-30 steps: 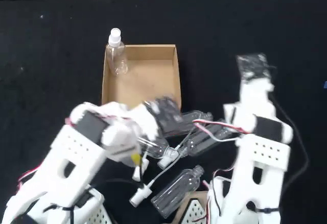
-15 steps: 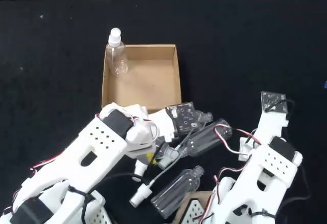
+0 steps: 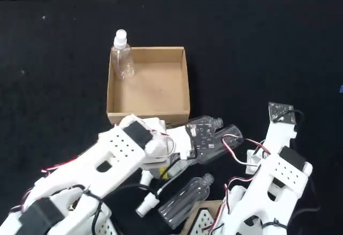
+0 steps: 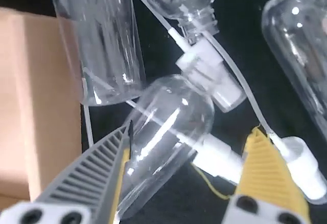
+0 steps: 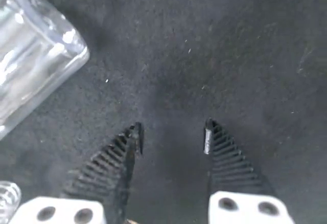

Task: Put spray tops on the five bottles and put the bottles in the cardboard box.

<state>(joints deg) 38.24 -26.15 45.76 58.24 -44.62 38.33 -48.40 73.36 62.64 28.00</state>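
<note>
The cardboard box (image 3: pixel 148 108) lies on the black table, with one capped bottle (image 3: pixel 122 57) leaning in its far left corner. Several clear bottles (image 3: pixel 216 144) lie in a pile just in front of the box, and another bottle (image 3: pixel 185 197) lies nearer. Over this pile my left gripper (image 4: pixel 191 134) stands open, its grey and yellow fingers (image 4: pixel 265 165) on either side of a clear bottle (image 4: pixel 168 121) with a white spray top (image 4: pixel 219 158). My right gripper (image 5: pixel 171 132) is open above bare table, beside the base of a bottle (image 5: pixel 30 45).
Loose white spray tops (image 3: pixel 147 204) with thin tubes lie near the front edge. The box wall (image 4: pixel 36 96) is close beside the left gripper. More bottles (image 4: pixel 102 40) crowd around the one between the fingers. The table is free to the left and far right.
My left arm has moved right and down into the bottle pile. My right arm has pulled back toward the front edge and down.
</note>
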